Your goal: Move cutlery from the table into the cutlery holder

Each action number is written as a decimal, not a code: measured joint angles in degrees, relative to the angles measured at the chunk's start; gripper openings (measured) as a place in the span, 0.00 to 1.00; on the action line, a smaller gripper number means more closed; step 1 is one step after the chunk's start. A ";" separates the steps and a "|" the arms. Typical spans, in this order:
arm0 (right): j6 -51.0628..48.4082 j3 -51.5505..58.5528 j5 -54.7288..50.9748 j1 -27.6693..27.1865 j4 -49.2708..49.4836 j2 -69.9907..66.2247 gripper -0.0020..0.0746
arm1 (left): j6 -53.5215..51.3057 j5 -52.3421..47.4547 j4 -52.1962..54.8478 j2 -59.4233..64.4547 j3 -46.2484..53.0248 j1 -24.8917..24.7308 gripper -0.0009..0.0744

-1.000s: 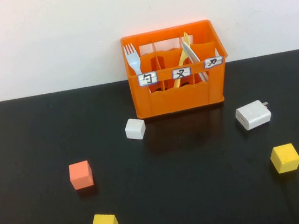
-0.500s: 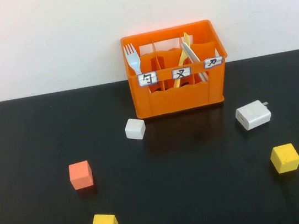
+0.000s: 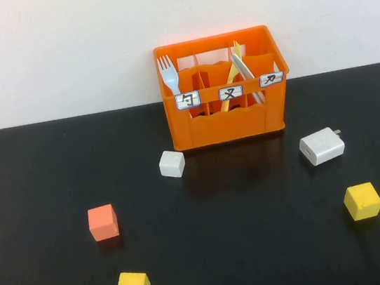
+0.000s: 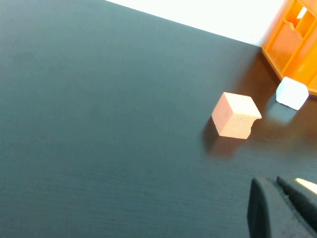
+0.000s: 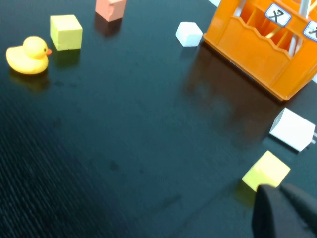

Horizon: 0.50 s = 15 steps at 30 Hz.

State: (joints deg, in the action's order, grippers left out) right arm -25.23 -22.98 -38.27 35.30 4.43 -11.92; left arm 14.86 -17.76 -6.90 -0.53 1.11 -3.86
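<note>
The orange cutlery holder [image 3: 223,88] stands at the table's [image 3: 261,246] far edge. A pale fork [image 3: 168,75] is upright in its left compartment, and a yellow fork [image 3: 231,74] and a white knife [image 3: 245,71] lean in the compartments further right. The left gripper [image 4: 280,210] and the right gripper [image 5: 282,210] sit low over the near table, well apart from the holder; both are fully shut and empty.

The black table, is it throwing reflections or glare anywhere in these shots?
High view: the table mirrors the cutlery holder faintly just below it. Right wrist view: a dull orange sheen beside the holder, and the dark right tool is blurred. Left wrist view: pale haze across the surface, left tool soft.
</note>
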 joint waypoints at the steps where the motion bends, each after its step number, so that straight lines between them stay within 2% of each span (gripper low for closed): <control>1: 0.00 0.00 0.00 0.00 0.00 0.00 0.02 | -0.44 0.00 0.00 0.00 0.00 0.00 0.01; 15: 0.00 0.00 0.00 0.00 0.00 0.00 0.02 | -1.95 -0.12 0.00 0.00 -0.10 0.00 0.01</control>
State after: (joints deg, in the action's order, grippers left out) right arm -25.23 -22.98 -38.27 35.30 4.43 -11.92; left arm 12.91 -17.88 -6.90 -0.53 1.01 -3.86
